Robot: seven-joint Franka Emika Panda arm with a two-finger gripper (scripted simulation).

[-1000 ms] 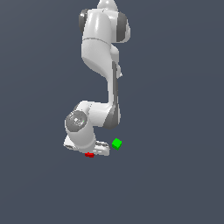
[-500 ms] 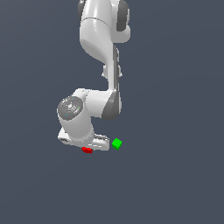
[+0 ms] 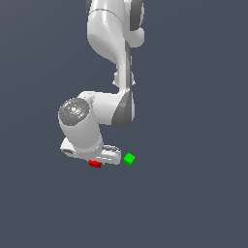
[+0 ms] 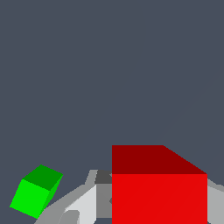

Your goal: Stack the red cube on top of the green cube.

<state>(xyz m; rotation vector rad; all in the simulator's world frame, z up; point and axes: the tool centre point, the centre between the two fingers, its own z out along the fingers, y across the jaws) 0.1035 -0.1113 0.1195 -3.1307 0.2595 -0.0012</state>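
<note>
- The green cube (image 3: 129,159) lies on one plain slate-grey surface that fills both views — flat, unmarked, with no edge, wall or horizon to be seen, so whether it is a tabletop cannot be told.
- The white robot arm (image 3: 111,43) comes down from the top of the exterior view, bends at a grey-capped joint, and ends low over the surface.
- The gripper (image 3: 99,160) sits at the arm's lower end, right over the red cube; only part of the cube shows beneath it in the exterior view.
- In the wrist view the red cube (image 4: 159,188) looms large between pale grey fingers (image 4: 81,203) — one on either side of it. The fingers hold it up off the surface.
- The green cube (image 4: 36,191) stands apart from the red one, just beside the gripper toward the exterior view's right, turned at an angle and untouched.
</note>
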